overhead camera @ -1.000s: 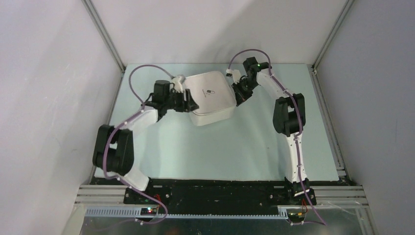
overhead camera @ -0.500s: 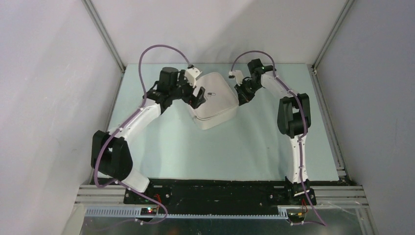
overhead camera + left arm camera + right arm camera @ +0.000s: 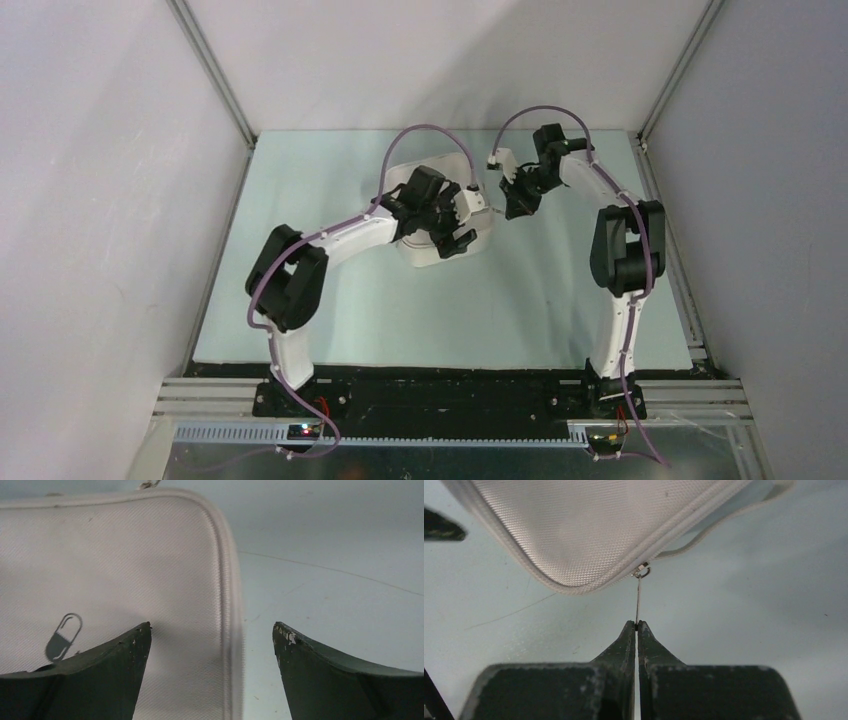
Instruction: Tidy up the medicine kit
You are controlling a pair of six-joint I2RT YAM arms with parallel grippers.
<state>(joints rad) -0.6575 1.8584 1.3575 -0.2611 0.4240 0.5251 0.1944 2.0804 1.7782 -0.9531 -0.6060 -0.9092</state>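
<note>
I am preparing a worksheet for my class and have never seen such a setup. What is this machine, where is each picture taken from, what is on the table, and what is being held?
The machine is two robot arms, a left arm and a right arm, bolted at the near edge of a table. Each ends in a two-finger claw. The wide picture comes from a fixed camera above and behind them. The other two come from a small camera on each wrist, looking along the fingers. On the table lies a white soft zip case, the kit, with a small pill logo on top. The left claw hangs open over the kit's edge, holding nothing. The right claw is shut on the thin zip pull at a corner of the kit.
</note>
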